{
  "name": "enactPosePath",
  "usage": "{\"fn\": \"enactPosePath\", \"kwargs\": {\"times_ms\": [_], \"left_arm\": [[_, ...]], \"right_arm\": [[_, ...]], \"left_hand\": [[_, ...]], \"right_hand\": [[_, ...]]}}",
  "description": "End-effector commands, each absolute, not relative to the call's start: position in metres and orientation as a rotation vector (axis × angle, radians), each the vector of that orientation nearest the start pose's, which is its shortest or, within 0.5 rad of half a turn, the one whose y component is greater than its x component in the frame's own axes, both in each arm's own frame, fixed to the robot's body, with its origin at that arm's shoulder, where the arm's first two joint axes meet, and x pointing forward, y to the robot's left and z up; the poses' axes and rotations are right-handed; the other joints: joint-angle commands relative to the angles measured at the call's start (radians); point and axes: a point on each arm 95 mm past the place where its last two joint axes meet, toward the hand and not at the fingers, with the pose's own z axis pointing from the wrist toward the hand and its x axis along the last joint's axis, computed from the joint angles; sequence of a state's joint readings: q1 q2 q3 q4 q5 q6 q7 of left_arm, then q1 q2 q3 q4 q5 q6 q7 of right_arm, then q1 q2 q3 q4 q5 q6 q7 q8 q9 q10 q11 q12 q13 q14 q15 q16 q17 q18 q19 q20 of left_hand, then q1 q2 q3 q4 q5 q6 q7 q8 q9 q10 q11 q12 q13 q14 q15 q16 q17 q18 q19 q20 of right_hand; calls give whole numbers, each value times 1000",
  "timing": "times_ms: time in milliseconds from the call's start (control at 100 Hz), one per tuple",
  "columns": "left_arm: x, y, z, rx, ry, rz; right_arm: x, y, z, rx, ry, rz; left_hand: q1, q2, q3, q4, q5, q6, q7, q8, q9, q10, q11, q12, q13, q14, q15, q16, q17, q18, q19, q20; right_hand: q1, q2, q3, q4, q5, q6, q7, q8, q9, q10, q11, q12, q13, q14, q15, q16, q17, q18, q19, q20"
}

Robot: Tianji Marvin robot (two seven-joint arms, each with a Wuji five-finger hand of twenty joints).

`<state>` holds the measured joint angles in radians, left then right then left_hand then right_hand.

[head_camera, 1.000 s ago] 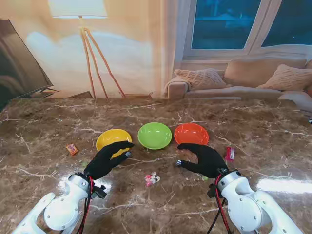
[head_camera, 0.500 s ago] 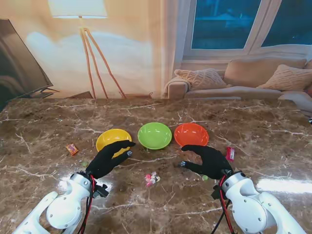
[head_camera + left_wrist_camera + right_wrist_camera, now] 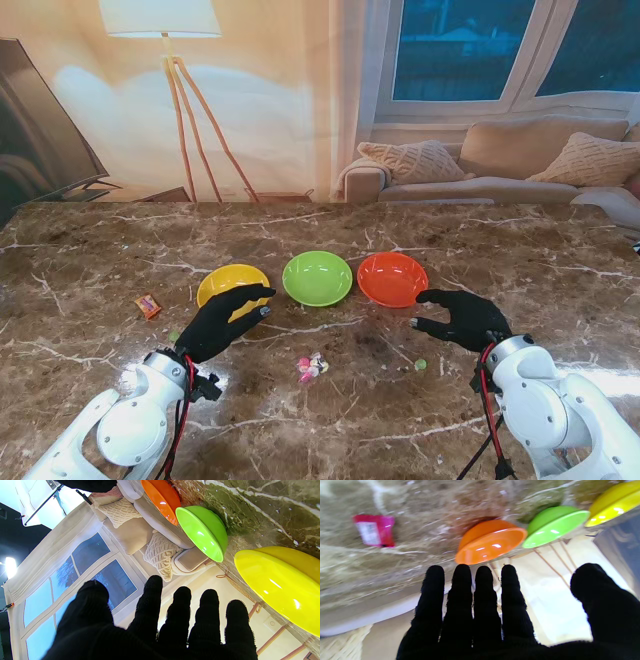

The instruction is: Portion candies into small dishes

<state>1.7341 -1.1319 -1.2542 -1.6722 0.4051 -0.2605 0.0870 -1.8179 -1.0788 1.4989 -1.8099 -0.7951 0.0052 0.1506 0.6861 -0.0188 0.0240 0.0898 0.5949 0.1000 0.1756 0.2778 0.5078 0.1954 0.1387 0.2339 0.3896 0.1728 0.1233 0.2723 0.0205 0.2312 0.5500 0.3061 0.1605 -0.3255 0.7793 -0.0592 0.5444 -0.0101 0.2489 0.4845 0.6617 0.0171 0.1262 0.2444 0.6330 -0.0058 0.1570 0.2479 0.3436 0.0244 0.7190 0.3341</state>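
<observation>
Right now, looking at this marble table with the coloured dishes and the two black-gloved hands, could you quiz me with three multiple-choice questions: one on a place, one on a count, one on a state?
1. Which shallow dish sits in the middle of the row?
A yellow B green C orange
2. How many dishes are there?
A two B three C four
3. What is the black-gloved right hand doing?
A holding nothing, fingers apart B gripping a dish C gripping a candy

Answers: 1 B, the round green dish lies between the yellow dish and the orange dish. 2 B, three show. 3 A, the wrist view shows its fingers spread and empty.
</observation>
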Motion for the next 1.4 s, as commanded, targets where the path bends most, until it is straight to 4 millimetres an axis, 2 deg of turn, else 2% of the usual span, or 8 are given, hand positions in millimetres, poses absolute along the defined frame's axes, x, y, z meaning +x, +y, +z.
{"fn": "enactPosePath", "kwargs": {"times_ms": [0,360,560,740,980,1150,1260,1390], "left_arm": [[349,-17,-334,-1676,1141,-2103],[351,-7,-333,-1682,1106,-2093],[352,-2,-332,-1684,1099,-2080],[353,1,-332,-1687,1089,-2073],[353,1,-333,-1681,1083,-2075],[353,0,-332,-1681,1085,-2077],[353,0,-332,-1681,1089,-2076],[353,0,-332,-1681,1090,-2074]], "right_arm": [[360,-85,-310,1558,1359,1372],[390,-119,-311,1489,1309,1051],[411,-127,-323,1454,1262,861],[424,-126,-345,1424,1216,707],[432,-124,-370,1463,1214,589],[436,-120,-385,1464,1238,568],[436,-115,-394,1464,1249,567],[434,-110,-404,1459,1255,600]], "left_hand": [[-3,38,-2,20,-1,-13,-1,-8,-36,-33,-5,-18,-5,-19,-10,-16,-1,-8,-2,6],[1,36,-1,20,6,-14,1,-7,-22,-32,0,-16,1,-16,-9,-14,3,-5,-1,9],[5,35,0,20,10,-14,4,-5,-20,-34,2,-13,4,-20,-8,-14,3,-4,1,11],[8,34,1,21,13,-16,6,-4,-18,-35,2,-13,6,-20,-8,-13,2,-4,0,11],[11,33,2,21,27,-25,16,1,-13,-36,4,-11,10,-18,-6,-12,4,-4,1,11],[13,32,3,21,31,-27,21,4,-10,-36,6,-11,13,-19,-5,-12,4,-4,3,12],[13,32,3,21,34,-29,23,6,-11,-36,6,-11,11,-18,-6,-12,3,-5,3,12],[15,33,4,22,35,-29,25,7,-11,-37,7,-11,12,-20,-6,-12,3,-4,4,11]], "right_hand": [[-7,7,22,23,15,-9,2,-4,14,-14,12,-1,27,-2,8,-1,8,0,30,-5],[40,-90,88,-7,3,58,16,-5,44,11,58,50,94,20,94,87,32,39,120,42],[123,-177,5,-43,6,123,41,-4,82,42,217,243,149,39,340,315,70,91,264,191],[78,-158,-169,-35,130,117,136,8,186,35,408,470,208,38,659,518,133,135,451,306],[-38,-178,-118,-34,232,80,196,54,291,27,409,499,277,54,712,527,175,152,557,334],[-42,-208,-90,-43,252,42,207,67,304,4,410,495,281,41,704,517,177,139,552,325],[55,-286,-98,-55,279,-1,261,115,320,-20,449,513,294,28,733,522,184,139,572,328],[339,-323,-202,-35,351,-60,320,170,374,-46,487,528,335,15,768,525,218,141,615,333]]}}
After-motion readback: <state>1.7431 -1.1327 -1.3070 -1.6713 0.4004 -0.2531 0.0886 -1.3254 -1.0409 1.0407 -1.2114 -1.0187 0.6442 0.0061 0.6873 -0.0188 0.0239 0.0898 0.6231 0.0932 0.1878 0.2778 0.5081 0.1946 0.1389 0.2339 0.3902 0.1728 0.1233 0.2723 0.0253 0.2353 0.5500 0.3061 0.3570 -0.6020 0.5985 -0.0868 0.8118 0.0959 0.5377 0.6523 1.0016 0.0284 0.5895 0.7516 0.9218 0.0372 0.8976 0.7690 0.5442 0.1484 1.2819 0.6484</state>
